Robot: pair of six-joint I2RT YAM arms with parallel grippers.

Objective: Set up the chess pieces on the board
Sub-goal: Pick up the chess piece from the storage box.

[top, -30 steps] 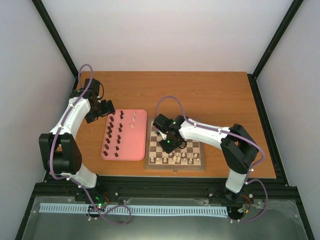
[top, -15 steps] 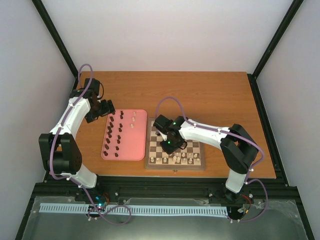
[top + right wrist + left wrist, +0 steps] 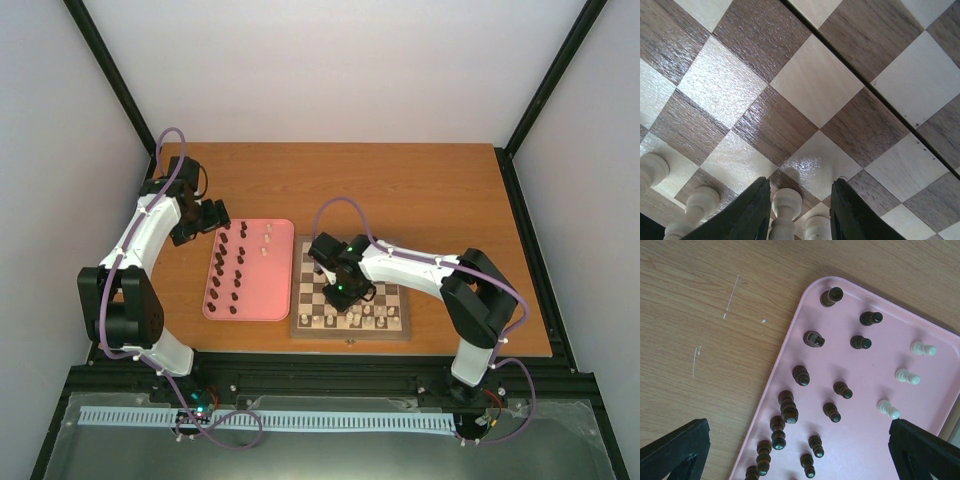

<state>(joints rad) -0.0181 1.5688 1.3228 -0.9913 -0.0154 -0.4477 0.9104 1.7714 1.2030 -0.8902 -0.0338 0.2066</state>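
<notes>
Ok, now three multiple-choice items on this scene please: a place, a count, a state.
1. On which side of the board does the tray lie? A) left B) right C) on it
2. How many white pieces are on the tray? A) one B) three C) eight
3. The left tool is: A) open, empty B) shut on a dark piece C) shut on the tray rim
Answers: 1 A: the top view shows it to the board's left. 2 B: the left wrist view shows three. 3 A: its fingers stand wide apart, gripping nothing.
</notes>
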